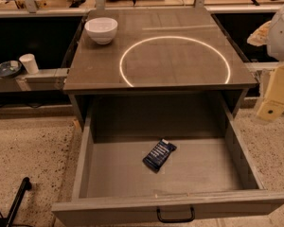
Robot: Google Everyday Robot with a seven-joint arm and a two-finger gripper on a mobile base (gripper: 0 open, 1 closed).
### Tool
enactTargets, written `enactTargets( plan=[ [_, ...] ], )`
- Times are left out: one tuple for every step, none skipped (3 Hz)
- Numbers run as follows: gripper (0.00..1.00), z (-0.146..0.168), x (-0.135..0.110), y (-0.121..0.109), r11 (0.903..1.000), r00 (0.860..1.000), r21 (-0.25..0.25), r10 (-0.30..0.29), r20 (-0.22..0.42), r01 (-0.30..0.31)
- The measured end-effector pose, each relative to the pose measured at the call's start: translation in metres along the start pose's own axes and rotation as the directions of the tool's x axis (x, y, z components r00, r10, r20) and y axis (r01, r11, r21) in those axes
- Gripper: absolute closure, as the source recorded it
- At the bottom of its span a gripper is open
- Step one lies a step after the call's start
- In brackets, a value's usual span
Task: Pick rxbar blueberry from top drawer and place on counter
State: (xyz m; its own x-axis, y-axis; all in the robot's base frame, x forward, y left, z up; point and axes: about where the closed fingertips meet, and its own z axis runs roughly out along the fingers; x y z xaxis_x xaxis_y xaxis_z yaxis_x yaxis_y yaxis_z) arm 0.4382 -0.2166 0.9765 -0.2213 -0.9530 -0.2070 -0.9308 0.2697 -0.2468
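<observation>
The rxbar blueberry (159,155), a small dark navy wrapper with white print, lies flat and askew on the floor of the top drawer (109,174). The drawer is pulled fully out, with its black handle (175,216) at the front. Above it is the counter (104,65), grey-brown with a bright ring (175,38). My gripper (274,96), a pale yellow part under the white arm (281,30), is at the right edge. It is outside the drawer, beside the counter's right front corner, and well away from the bar.
A white bowl (101,30) stands on the counter's back left corner. A low side shelf on the left holds a white cup (29,63) and a dark dish (7,69). A black rod (16,200) lies on the speckled floor at bottom left.
</observation>
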Motion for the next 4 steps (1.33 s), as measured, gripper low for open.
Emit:
enactTargets(
  plan=[
    [0.00,0.041,-0.008,0.008,0.9996,0.999,0.006,0.027,-0.019,-0.027],
    [0.00,0.041,-0.008,0.008,0.9996,0.999,0.006,0.027,-0.019,-0.027],
    [0.00,0.055,-0.012,0.006,0.9982,0.998,0.003,0.060,0.035,-0.060],
    [0.00,0.093,-0.024,0.008,0.9871,0.977,-0.016,0.160,0.139,-0.159]
  ],
)
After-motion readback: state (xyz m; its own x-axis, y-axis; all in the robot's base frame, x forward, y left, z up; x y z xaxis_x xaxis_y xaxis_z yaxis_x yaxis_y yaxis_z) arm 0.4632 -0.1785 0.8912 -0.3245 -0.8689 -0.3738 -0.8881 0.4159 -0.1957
